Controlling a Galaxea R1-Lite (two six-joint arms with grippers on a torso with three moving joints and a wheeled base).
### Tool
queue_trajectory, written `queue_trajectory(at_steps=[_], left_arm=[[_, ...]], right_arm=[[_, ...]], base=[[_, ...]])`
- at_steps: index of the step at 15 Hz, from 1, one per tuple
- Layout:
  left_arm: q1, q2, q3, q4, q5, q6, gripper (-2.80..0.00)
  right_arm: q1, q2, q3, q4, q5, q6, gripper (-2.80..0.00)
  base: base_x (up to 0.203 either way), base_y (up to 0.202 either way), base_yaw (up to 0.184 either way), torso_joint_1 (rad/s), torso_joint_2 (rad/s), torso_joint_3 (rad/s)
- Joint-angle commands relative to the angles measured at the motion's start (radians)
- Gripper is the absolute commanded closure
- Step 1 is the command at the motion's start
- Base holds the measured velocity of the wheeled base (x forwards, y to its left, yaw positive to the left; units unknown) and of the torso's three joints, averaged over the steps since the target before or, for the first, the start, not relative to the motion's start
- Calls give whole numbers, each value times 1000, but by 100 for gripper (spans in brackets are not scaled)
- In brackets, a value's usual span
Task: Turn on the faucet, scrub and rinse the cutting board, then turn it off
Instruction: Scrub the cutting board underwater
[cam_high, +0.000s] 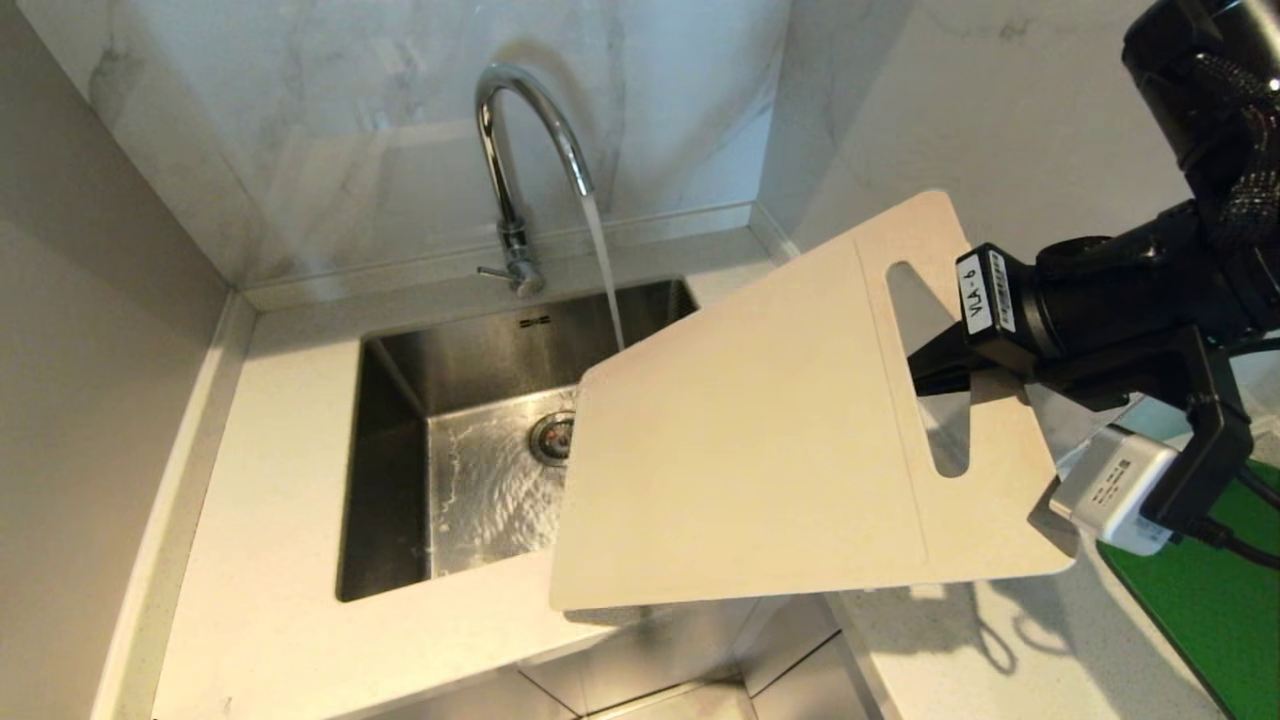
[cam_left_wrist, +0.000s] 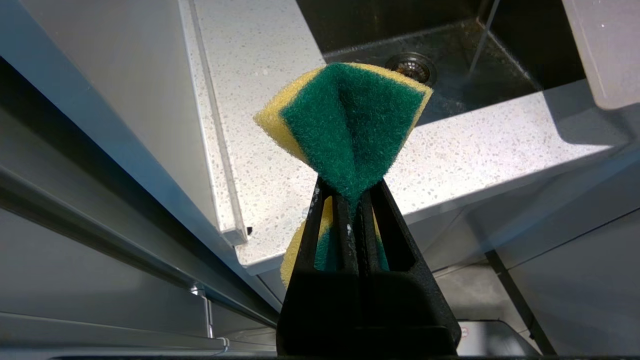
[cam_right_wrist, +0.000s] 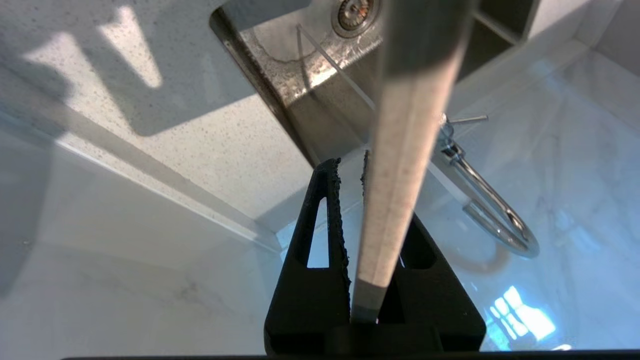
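Note:
Water runs from the chrome faucet (cam_high: 520, 150) into the steel sink (cam_high: 395, 450); its small lever (cam_high: 495, 272) sticks out at the base. My right gripper (cam_high: 935, 365) is shut on the cream cutting board (cam_high: 750, 450) at its slot end and holds it tilted over the sink's right side, to the right of the stream. The right wrist view shows the board (cam_right_wrist: 405, 150) edge-on between the right gripper (cam_right_wrist: 350, 162) fingers, with the faucet (cam_right_wrist: 490, 200) beyond. My left gripper (cam_left_wrist: 352, 192), raised near the counter's front edge, is shut on a green-and-yellow sponge (cam_left_wrist: 350, 125).
The speckled white counter (cam_high: 280, 520) surrounds the sink, with marble walls behind and on the right. The drain (cam_high: 552, 437) sits in the wet sink floor. A green mat (cam_high: 1200, 590) lies at the right edge of the counter.

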Motion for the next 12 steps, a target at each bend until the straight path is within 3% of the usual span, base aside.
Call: queue_trajectory(at_steps=[1,8,12], left_arm=[[0,1,2,0,0,-1,0],[0,1,2,0,0,-1,0],[0,0,2,0,0,-1,0]], right_arm=[[1,-5,4,7,2,-15,0],[-1,-5,7,7,0,-17,0],[-1,-3,5,7,2,-18,0]], base=[[0,0,0,0,0,0],[0,0,0,0,0,0],[170,0,-27,0,-2,2]])
